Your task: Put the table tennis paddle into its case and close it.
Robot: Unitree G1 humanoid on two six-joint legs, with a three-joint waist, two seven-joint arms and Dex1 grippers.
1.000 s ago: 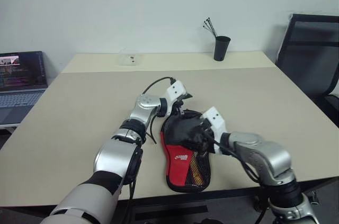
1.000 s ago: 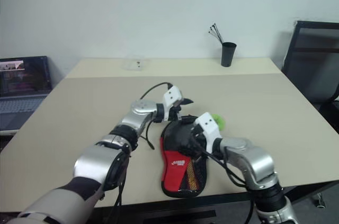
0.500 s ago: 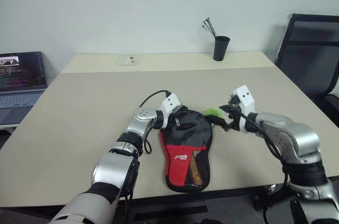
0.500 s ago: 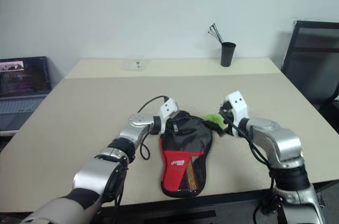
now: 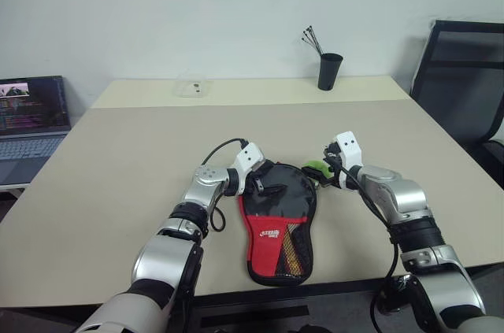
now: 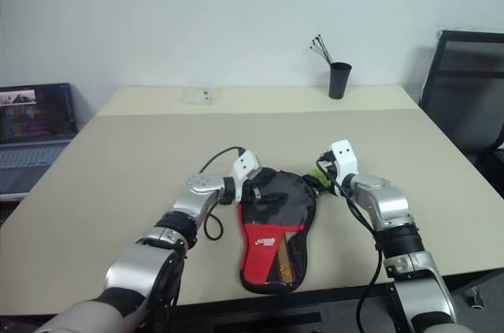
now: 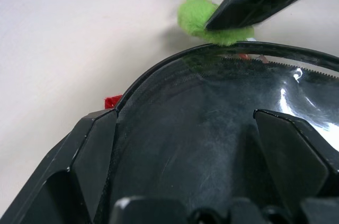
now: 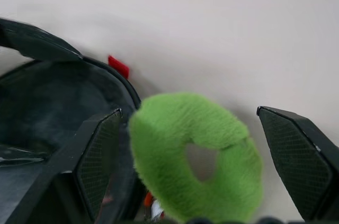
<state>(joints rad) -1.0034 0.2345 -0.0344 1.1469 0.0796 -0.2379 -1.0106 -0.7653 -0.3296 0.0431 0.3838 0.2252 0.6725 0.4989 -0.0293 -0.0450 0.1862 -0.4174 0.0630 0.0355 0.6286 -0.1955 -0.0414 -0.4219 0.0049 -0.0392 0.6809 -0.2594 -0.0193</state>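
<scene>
On table (image 5: 118,160): both pincers wide, empty; right pincer (image 8: 190,176) straddles green ring (image 8: 196,155) beside case (image 5: 277,223).

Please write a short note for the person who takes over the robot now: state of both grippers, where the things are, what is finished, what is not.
Left gripper: jaws open, at the round top end of the case, holding nothing.
Right gripper: jaws open, one on each side of the green fuzzy ring, not closed on it.
The case lies flat near the front edge of the table, red panel toward the robot. The ring lies on the table against the case's top right rim.
The paddle: I cannot see it outside the case; whether it is inside, I cannot tell.
Left to do: confirm that the paddle is in, check the zip and finish closing it.
</scene>
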